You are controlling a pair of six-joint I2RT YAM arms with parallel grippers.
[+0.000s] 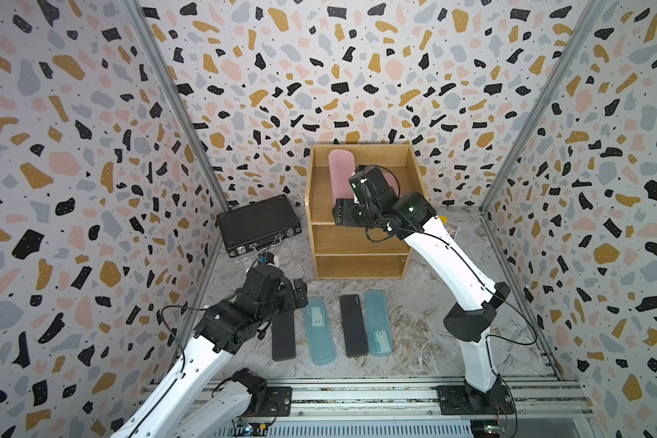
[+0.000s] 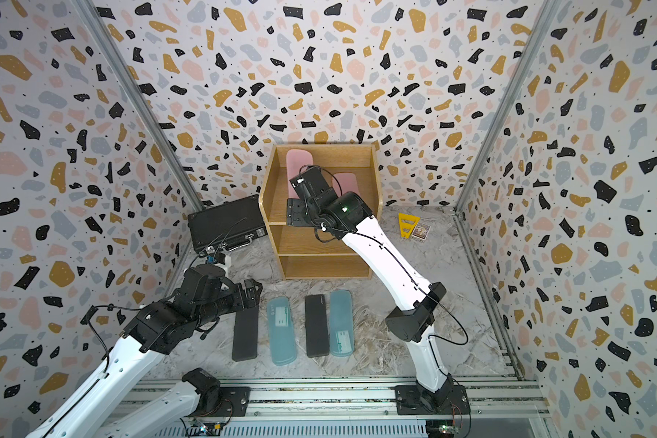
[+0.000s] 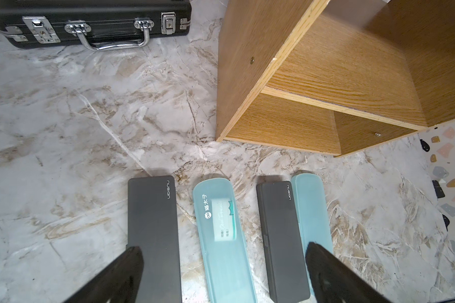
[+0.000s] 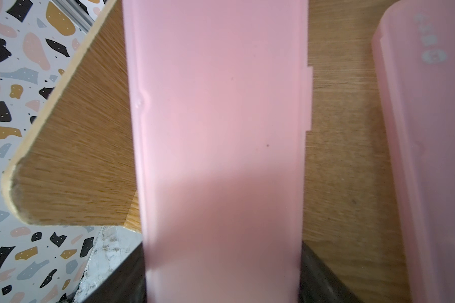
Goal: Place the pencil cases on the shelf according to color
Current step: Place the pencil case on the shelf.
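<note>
Right gripper (image 4: 222,262) is opening across the width of pink case A (image 4: 216,105) at its near end, with a finger on each long edge. The case sits over the top tier of the shelf (image 1: 338,240), toward its left side wall and running front to back. I can't tell if its far end touches the board yet. Pink case B (image 4: 426,131) lies on the same tier just beside it, with bare wood between them. My plan is to keep A parallel to B as I let go, backing out along its length. The clasp tab on A's edge faces B, so I won't drift that way. Frosted smooth plastic on wood grain will likely slide, so no shoving. The pink and teal cases have rounded ends; the black ones are matte, square-cornered slabs. Left gripper (image 3: 223,248) is spread wide and empty, hovering over the row in front of the shelf. From the desk's left edge that row is black #1 (image 3: 153,223), teal #1 (image 3: 218,194), black #2 (image 3: 281,230), teal #2 (image 3: 310,204), all flat on the marble-print desk (image 3: 76,131).
</note>
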